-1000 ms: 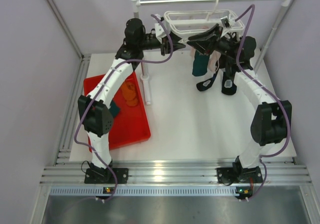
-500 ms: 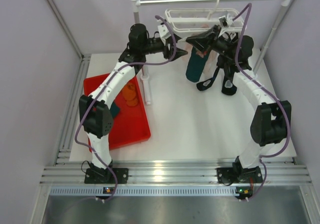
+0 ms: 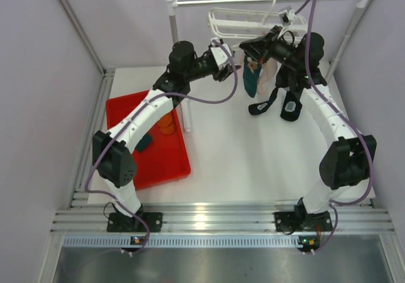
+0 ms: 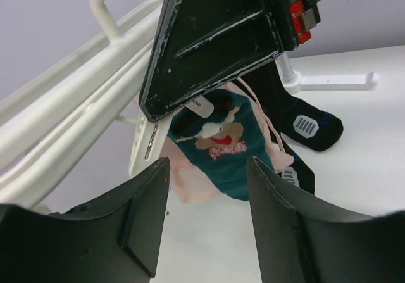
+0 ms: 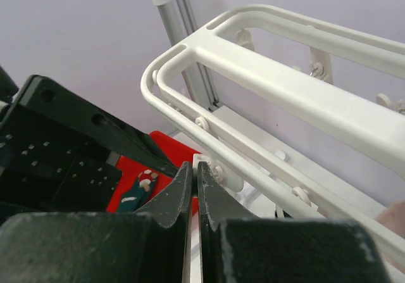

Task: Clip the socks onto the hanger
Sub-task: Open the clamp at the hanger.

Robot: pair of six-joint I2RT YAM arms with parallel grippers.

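Up at the back, a dark teal fabric sock with a pinkish patterned patch (image 4: 221, 145) hangs under the white plastic frame hanger (image 5: 285, 87). The left gripper (image 4: 207, 166) is spread and empty, with the sock just beyond its gap. The right gripper (image 5: 193, 168) is closed tight, its tips just beside a small hanger clip above the sock. Bright orange socks (image 3: 166, 123) lie in the red plastic tray (image 3: 171, 163).

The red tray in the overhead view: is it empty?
No, the red tray holds orange socks and a teal sock, partly hidden by the left arm.
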